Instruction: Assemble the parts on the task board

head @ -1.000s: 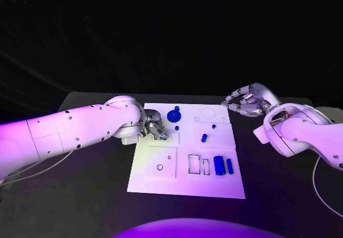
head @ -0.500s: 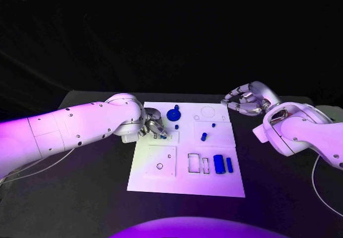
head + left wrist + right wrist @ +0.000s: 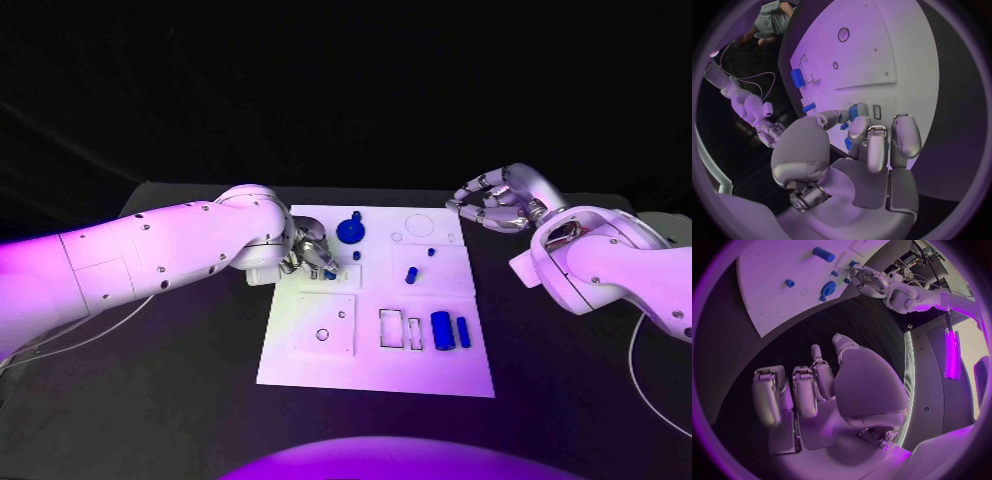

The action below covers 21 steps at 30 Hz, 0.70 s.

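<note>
The white task board (image 3: 378,370) lies mid-table. My left hand (image 3: 310,258) rests over its far-left area, fingers bent down onto the board. In the left wrist view the thumb and fingers (image 3: 858,127) close around a small blue part (image 3: 853,111). A round blue knob (image 3: 351,233) sits just beyond that hand. Two small blue pegs (image 3: 411,276) stand mid-board. A blue block (image 3: 443,331) and a slim blue bar (image 3: 463,333) lie beside empty rectangular slots (image 3: 391,330). My right hand (image 3: 498,205) hovers off the board's far right corner, fingers curled, holding nothing.
Round outlines (image 3: 420,227) mark the board's far right area. A raised square plate with a small hole (image 3: 322,335) takes the near-left area. Black table (image 3: 577,400) surrounds the board. A thin cable (image 3: 87,340) trails by my left arm.
My left hand has barely moved, and its fingers are still closed around the small blue peg. My right hand has stayed put.
</note>
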### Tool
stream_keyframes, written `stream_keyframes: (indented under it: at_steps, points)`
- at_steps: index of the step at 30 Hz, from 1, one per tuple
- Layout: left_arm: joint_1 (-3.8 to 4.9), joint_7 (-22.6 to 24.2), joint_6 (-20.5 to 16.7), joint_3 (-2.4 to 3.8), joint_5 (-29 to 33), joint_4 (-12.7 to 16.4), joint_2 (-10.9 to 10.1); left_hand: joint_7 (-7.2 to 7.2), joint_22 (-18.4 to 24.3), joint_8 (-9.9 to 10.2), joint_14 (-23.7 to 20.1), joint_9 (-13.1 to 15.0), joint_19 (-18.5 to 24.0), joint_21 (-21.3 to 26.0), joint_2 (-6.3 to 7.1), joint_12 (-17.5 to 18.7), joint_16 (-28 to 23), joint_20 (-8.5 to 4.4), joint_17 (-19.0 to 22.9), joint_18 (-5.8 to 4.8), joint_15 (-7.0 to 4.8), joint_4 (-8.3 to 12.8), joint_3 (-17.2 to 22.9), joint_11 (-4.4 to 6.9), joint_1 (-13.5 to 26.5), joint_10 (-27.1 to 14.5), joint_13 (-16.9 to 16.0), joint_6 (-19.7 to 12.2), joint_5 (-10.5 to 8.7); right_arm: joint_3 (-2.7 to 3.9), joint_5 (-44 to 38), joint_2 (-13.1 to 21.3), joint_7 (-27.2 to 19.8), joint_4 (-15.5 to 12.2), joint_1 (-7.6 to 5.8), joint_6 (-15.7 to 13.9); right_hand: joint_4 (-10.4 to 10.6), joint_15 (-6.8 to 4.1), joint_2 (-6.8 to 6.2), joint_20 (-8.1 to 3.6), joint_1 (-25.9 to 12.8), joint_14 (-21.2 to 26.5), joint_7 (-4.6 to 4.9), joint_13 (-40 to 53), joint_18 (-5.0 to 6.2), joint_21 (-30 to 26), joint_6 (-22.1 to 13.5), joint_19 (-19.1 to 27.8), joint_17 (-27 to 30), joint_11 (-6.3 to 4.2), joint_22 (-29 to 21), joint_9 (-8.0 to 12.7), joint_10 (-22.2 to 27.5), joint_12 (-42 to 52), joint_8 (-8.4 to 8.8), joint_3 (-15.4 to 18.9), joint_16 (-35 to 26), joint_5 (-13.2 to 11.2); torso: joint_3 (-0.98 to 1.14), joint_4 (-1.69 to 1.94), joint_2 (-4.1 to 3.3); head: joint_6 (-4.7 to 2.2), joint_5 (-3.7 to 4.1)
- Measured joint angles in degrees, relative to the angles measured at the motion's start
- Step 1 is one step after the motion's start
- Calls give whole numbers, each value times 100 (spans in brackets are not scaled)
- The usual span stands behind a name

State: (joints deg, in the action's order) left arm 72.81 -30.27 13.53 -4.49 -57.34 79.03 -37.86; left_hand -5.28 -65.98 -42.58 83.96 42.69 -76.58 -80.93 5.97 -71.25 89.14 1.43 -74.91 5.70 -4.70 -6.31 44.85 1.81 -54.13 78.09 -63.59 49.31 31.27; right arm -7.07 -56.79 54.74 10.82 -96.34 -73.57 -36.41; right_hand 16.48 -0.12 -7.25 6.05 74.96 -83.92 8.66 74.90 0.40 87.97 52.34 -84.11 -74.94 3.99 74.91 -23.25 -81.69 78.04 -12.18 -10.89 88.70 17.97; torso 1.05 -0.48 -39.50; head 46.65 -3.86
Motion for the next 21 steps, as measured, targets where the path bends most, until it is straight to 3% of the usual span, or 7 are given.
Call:
stream_keyframes:
  at_steps: [21]
  points:
    - [6,-13,75,3,36,-32,23,8,-81,1,-1,-139,-61,0,-186,-165,67,-19,0,2,1,0,0,14,187,109,-234,12,-165,-1,85,4,-3,3,8,-1,3,0,0,0,0,0,0,4,0,0,0,0,1,0,1,17,0,0,-22,-99,0,266,2,4,5,42,1]
